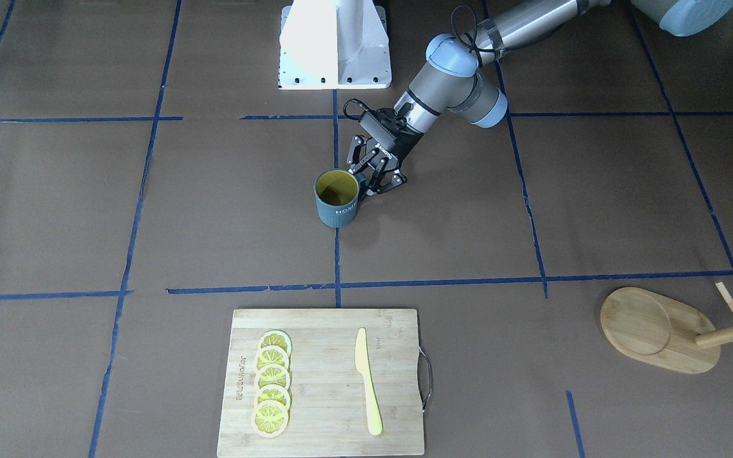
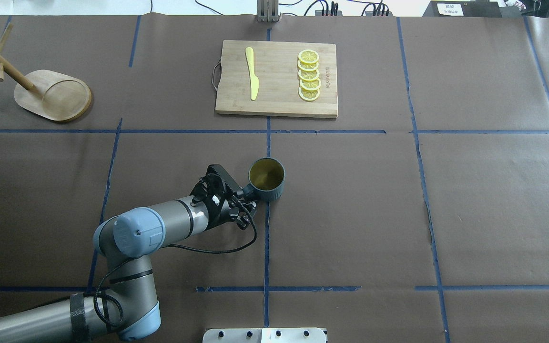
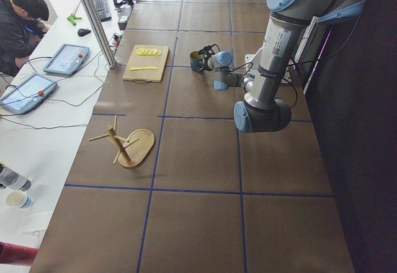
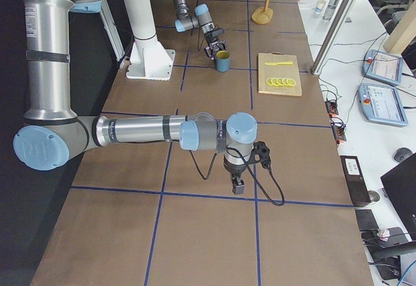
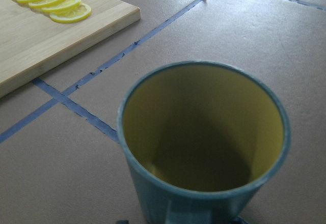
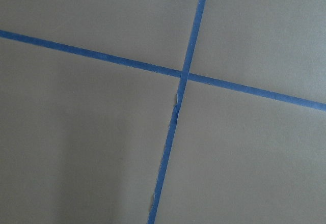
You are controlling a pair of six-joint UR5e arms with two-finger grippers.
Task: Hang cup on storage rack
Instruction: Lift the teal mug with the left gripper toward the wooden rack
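Observation:
The cup [image 1: 337,198], teal-grey with a yellow inside and white "HOME" lettering, stands upright on the brown table near its middle. My left gripper [image 1: 365,186] is low at the cup's handle side, its fingers closing on the handle. The overhead view shows the cup [image 2: 266,179] with the gripper [image 2: 247,194] at its handle. The left wrist view shows the cup [image 5: 204,137] close up. The storage rack [image 1: 653,327] stands upright far off at the table's corner on my left [image 2: 53,95]. My right gripper [image 4: 237,185] hangs over bare table; I cannot tell whether it is open.
A bamboo cutting board [image 2: 277,78] with lemon slices [image 2: 309,75] and a yellow knife [image 2: 252,73] lies on the far side of the cup. Blue tape lines cross the table. An operator [image 3: 18,28] sits at a side desk.

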